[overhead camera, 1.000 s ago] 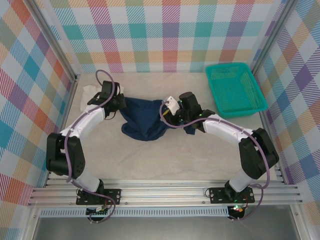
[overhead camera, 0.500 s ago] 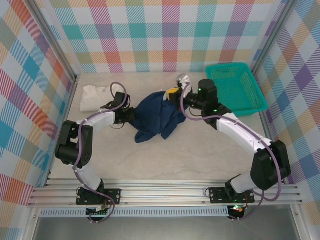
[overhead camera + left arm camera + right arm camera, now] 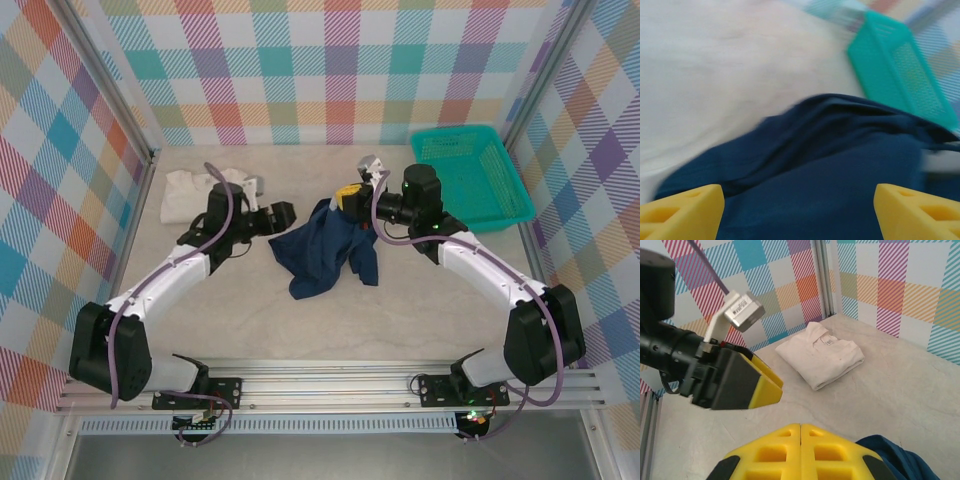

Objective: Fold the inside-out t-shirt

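T-shirt [image 3: 325, 250]: navy, bunched on the table [image 3: 400, 320] between the two arms, far edge raised.
Left fingers [image 3: 682, 210]: spread wide, holding nothing; the cloth lies just ahead of the tips.
Right fingers [image 3: 775, 455]: pressed together, apparently pinching the raised edge.

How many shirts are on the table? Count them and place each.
2. The navy t-shirt lies crumpled mid-table, one end at the right pincer; the white shirt lies folded at the far left. Nothing seems hidden.
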Tool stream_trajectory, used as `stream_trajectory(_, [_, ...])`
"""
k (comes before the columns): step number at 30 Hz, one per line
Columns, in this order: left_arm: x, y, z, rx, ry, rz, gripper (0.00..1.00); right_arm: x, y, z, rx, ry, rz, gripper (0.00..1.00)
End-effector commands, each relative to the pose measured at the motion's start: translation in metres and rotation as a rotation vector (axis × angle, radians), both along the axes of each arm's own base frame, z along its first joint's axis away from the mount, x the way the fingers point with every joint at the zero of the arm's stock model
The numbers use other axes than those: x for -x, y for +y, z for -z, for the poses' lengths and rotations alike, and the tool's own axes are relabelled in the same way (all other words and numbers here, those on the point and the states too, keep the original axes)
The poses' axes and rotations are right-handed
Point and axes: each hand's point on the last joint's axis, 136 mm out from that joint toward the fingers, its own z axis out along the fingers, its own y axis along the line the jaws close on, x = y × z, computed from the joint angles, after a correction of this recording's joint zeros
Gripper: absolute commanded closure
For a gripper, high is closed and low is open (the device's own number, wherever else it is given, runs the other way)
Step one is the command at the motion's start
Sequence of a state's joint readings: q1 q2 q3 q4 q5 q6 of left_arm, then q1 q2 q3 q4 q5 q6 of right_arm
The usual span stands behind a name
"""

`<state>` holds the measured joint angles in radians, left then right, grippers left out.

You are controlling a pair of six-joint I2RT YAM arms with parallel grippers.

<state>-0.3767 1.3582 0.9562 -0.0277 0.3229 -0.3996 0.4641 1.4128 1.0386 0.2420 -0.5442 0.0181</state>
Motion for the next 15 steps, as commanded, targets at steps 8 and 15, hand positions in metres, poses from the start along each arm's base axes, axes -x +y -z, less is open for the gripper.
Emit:
stream_trajectory(8, [-0.008,-0.078,0.024,-0.016,0.113,0.245,0.54,0.012,-0.004,-0.015,-0.010,-0.063,-0.026,1.00])
stream_trajectory(15, [-0.064,0.021,0.055,0.091,0.223,-0.176,1.00,0.017,-0.052,-0.096,-0.140,-0.203,0.106,1.00])
